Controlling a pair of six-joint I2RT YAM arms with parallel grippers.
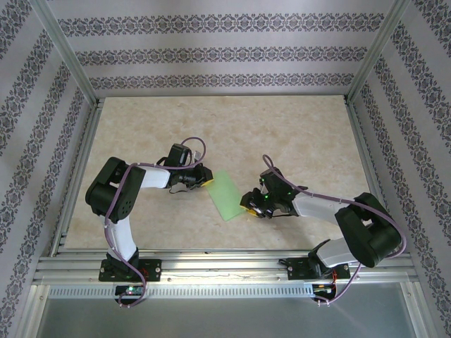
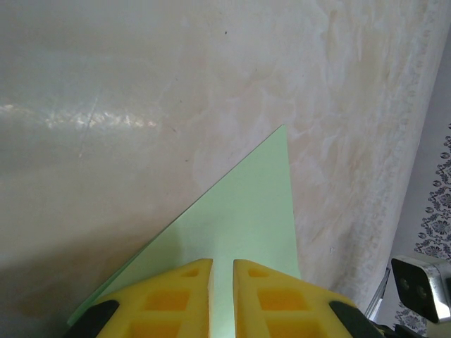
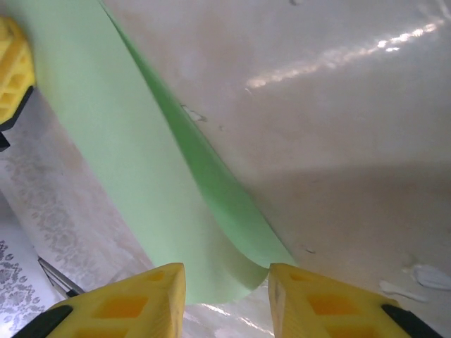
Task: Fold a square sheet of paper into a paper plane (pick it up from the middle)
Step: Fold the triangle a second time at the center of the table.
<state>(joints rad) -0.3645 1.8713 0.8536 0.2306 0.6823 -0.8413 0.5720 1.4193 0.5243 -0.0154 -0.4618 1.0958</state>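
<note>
The square sheet of paper (image 1: 227,196) is pale green and lies doubled over on the table between my two grippers. In the left wrist view the paper (image 2: 246,211) spreads flat, face up, under my left gripper (image 2: 223,271). Its yellow fingers sit almost together, with a thin slit between them, on top of the sheet and not pinching it. In the right wrist view the paper (image 3: 106,141) curls into a rounded loop between the wide-apart fingers of my open right gripper (image 3: 227,282). From above, my left gripper (image 1: 206,182) is at the sheet's far left end and my right gripper (image 1: 248,204) at its near right end.
The beige marbled table (image 1: 282,134) is fenced by aluminium rails and patterned walls. A yellow finger of the left gripper (image 3: 13,70) shows at the paper's far end in the right wrist view.
</note>
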